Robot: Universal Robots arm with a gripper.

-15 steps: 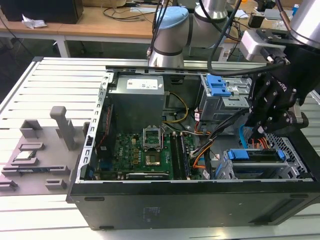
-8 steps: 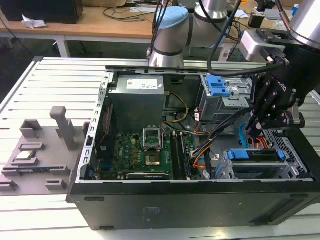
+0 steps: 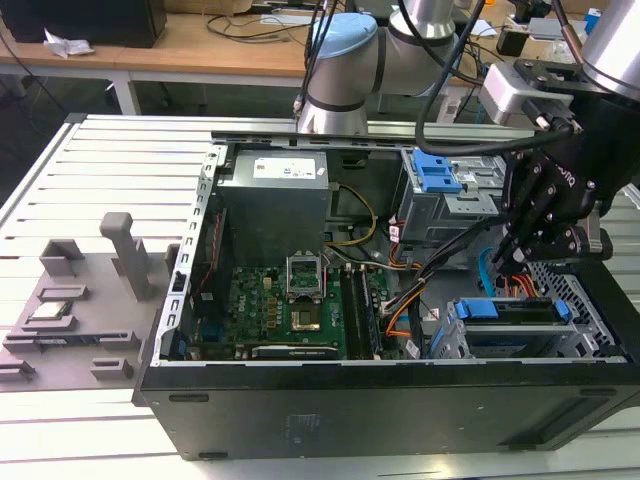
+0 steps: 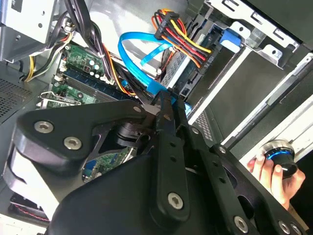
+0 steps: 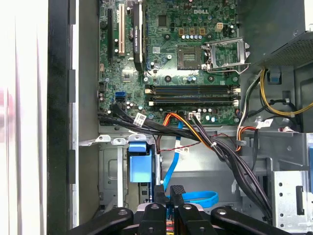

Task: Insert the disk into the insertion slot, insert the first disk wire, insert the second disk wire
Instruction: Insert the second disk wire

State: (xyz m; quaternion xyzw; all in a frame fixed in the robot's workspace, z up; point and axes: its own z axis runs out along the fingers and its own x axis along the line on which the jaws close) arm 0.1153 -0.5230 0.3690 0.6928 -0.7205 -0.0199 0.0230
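Observation:
The disk, silver with a blue carrier, lies inside the insertion slot at the case's front corner on the exterior view's right. My black gripper hangs just above the disk's inner end. In both wrist views the fingers press together on a flat blue disk wire, pinched at its end; its loop curls beside the fingertips. A second disk wire, a red, yellow and black bundle, ends in a black plug lying against the disk's end.
The motherboard fills the case floor, with the power supply behind it. A grey drive cage with blue latches stands behind the gripper. Black cable bundles cross near the slot. A person's hand holds a knob outside the case.

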